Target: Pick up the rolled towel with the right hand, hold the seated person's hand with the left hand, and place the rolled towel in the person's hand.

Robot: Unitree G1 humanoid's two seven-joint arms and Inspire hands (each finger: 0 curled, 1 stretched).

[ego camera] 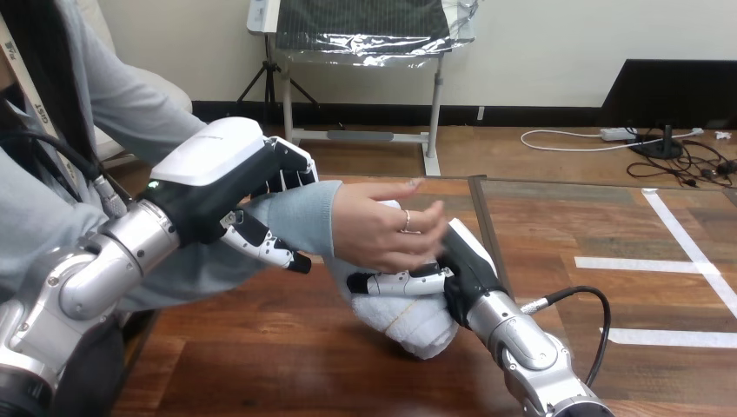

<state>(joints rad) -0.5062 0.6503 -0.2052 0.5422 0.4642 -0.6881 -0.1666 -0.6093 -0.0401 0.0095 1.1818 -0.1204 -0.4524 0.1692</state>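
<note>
Brown wooden counter (261, 347): two panels joined at a dark seam (488, 234). White tape strips (647, 263) lie on the view's right panel.

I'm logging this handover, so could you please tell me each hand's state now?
Left hand: shut on the person's wrist.
Right hand: shut on the rolled towel.

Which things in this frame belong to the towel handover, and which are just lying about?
Part of the job:
- rolled towel, gripped by the right hand
- person's hand, resting over the towel
- left hand, curled round the person's wrist

Just there:
- white tape strips on the table
</note>
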